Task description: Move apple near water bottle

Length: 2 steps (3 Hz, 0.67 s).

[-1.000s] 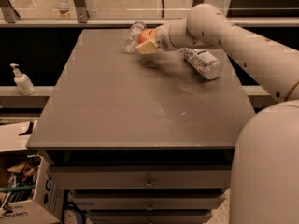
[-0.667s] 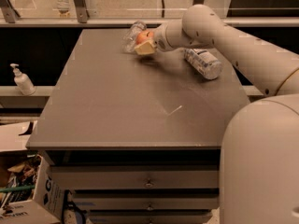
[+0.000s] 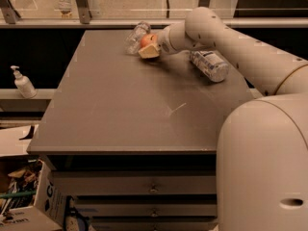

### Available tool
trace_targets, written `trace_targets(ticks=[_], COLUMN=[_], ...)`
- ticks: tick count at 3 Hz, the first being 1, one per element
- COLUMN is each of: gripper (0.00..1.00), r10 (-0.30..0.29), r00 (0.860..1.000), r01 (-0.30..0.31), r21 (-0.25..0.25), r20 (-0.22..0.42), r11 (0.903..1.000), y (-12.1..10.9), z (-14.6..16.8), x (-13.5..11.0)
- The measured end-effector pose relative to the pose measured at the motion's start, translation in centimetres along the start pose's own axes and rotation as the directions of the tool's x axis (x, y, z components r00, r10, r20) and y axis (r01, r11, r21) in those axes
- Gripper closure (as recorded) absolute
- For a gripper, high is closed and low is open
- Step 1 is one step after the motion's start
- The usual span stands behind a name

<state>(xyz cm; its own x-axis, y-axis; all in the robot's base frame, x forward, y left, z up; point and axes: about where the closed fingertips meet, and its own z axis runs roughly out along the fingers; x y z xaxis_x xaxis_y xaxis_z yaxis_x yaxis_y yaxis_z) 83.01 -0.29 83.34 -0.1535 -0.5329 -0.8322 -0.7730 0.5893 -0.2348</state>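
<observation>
nearest the camera, the robot's pale rounded body (image 3: 262,167) fills the lower right corner. at the lower left an open cardboard box (image 3: 24,203) holds mixed clutter. between them, the front of a drawer unit (image 3: 154,189) sits under the near edge of the tabletop (image 3: 120,109).

the tabletop is a plain grey-brown slab with a short light scratch (image 3: 176,109) a little right of its middle. off to the left, apart from the tabletop and on a lower ledge, a white pump dispenser (image 3: 21,83) stands upright.

from the body the arm (image 3: 250,54) reaches up and left across the right side of the tabletop toward its far edge. just under the arm, a fat bottle with a white-and-blue label (image 3: 210,65) lies on its side on the far right part of the tabletop.

at the arm's end the gripper (image 3: 149,47) sits low over the far middle of the tabletop, its jaws clamped on the apple (image 3: 146,40), whose red-orange top shows above them. whether the apple rests on the surface cannot be told.

just beside the apple, to its left and slightly beyond, the water bottle (image 3: 135,35) lies on its side, clear and slim, near the tabletop's far edge. whether the two touch cannot be told.
</observation>
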Motion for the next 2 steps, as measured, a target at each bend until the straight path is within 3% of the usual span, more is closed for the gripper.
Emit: trace_targets(ticks=[1, 2], gripper=[0.95, 0.77], r10=[0.007, 0.007], r00=[1.000, 1.000], r01=[-0.007, -0.007], r21=[-0.001, -0.001], r20=[-0.006, -0.006], r11=[1.0000, 1.0000], y=[-0.11, -0.14], z=[0.17, 0.10], x=[0.48, 0.39])
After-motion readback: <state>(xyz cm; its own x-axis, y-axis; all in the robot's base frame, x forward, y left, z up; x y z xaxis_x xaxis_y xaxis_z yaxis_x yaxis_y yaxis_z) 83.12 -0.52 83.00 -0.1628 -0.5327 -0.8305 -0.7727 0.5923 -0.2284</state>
